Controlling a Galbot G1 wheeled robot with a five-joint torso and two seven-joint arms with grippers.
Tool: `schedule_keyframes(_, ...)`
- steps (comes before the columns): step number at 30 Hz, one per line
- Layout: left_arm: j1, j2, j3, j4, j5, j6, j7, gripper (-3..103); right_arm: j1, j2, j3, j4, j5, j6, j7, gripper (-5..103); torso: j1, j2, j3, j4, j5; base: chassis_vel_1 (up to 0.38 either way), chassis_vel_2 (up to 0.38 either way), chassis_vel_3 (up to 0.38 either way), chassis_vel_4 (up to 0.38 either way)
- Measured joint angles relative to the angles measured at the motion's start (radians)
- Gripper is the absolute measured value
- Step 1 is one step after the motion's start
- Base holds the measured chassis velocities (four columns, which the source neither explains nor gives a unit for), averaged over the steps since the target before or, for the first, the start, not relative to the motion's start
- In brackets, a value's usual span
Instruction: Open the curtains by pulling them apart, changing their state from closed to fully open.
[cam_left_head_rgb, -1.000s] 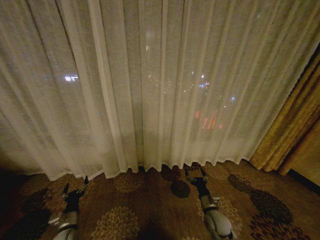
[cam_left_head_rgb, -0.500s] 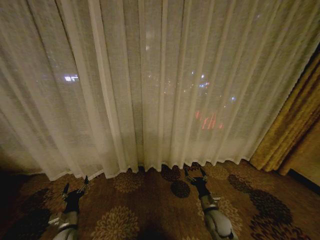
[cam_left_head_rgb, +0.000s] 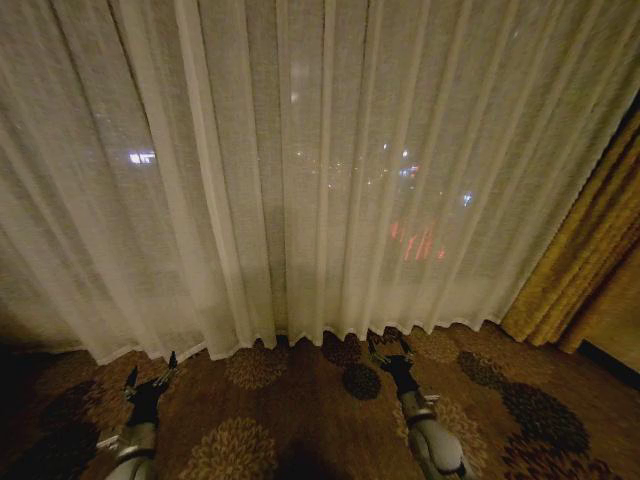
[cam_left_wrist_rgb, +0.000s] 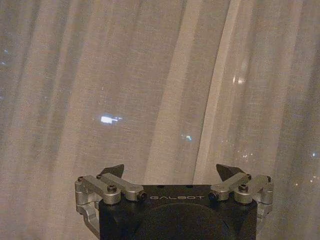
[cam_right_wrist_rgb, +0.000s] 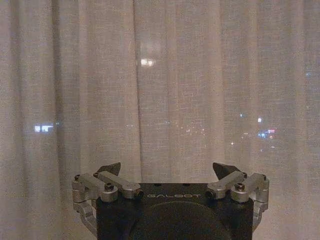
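Note:
The curtains (cam_left_head_rgb: 300, 170) hang closed across the whole window, sheer cream-white pleated fabric with a wavy hem just above the carpet; city lights glow through them. My left gripper (cam_left_head_rgb: 150, 371) is low at the left, open, a short way in front of the hem. My right gripper (cam_left_head_rgb: 388, 346) is low at centre-right, open, its tips close to the hem. In the left wrist view the left gripper (cam_left_wrist_rgb: 171, 171) faces the curtains (cam_left_wrist_rgb: 165, 80) with spread fingers. In the right wrist view the right gripper (cam_right_wrist_rgb: 169, 168) faces the curtains (cam_right_wrist_rgb: 170, 75), also spread and holding nothing.
A thick mustard-gold drape (cam_left_head_rgb: 590, 250) hangs at the right edge beside the sheer fabric. Dark patterned carpet (cam_left_head_rgb: 290, 420) with round floral motifs covers the floor in front of me.
The head view has shifted slightly; the hem sits a little lower in the picture. Both grippers stay open in about the same places.

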Motion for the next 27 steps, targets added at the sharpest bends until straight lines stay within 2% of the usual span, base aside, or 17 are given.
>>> schedule_keyframes(9,0.000,0.000,0.000,0.000,0.000,0.000,0.000,100,-0.001,0.005,-0.001,0.000,-0.010,0.003,-0.017,100,0.000,0.000,0.000,0.0002,0.0000,-0.273,0.280,0.284,-0.281)
schedule_keyframes(19,0.000,0.000,0.000,0.000,0.000,0.000,0.000,100,-0.004,0.006,0.000,0.007,-0.013,0.004,-0.020,100,0.001,-0.001,0.000,0.0000,0.0002,-0.319,0.390,0.322,-0.400)
schedule_keyframes(21,0.000,0.000,0.000,0.000,0.000,0.000,0.000,100,-0.006,0.009,-0.001,0.009,-0.013,0.014,-0.020,100,0.000,0.000,0.000,0.0002,-0.0008,-0.277,0.419,0.275,-0.419)
schedule_keyframes(24,0.000,0.000,0.000,0.000,0.000,0.000,0.000,100,-0.005,0.013,-0.003,0.005,-0.012,0.037,-0.020,100,0.000,0.000,0.000,-0.0001,0.0004,-0.237,0.419,0.234,-0.417)
schedule_keyframes(27,0.000,0.000,0.000,0.000,0.000,0.000,0.000,100,-0.003,0.015,-0.006,0.003,-0.009,0.054,-0.019,100,0.000,0.000,0.000,0.0001,-0.0003,-0.228,0.405,0.212,-0.406)
